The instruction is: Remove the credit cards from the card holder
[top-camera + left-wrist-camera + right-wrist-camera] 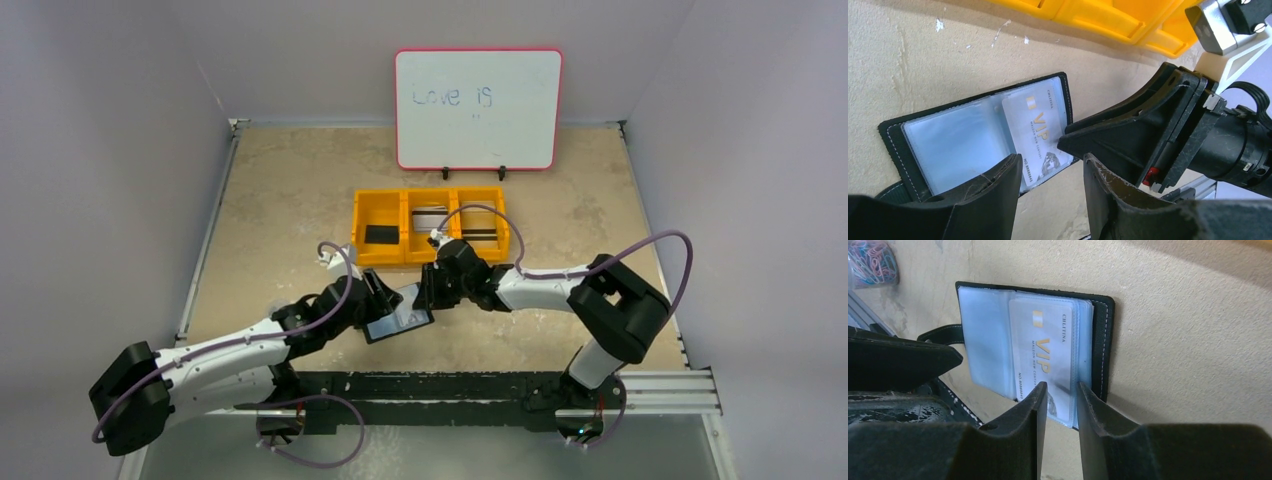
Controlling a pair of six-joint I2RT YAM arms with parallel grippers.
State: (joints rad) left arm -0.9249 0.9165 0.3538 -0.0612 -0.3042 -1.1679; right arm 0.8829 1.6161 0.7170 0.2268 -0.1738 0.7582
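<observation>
The card holder (400, 325) lies open on the table, a black wallet (893, 135) with pale clear pockets. A whitish credit card (1035, 130) marked VIP sits in its right pocket, wholly inside the pocket in the right wrist view (1045, 350). My left gripper (1050, 165) is open, one finger over the wallet's left half near its edge. My right gripper (1061, 387) is narrowly open just over the edge of the card's pocket, holding nothing that I can see. The two grippers (378, 300) (425, 295) almost touch above the wallet (1105, 340).
A yellow three-compartment tray (356, 225) stands behind the wallet, with a small black rectangle (381, 234) in its left bin and pale cards (430, 218) in the others. A whiteboard (478, 108) stands at the back. A bag of coloured paper clips (870, 262) lies near the front rail.
</observation>
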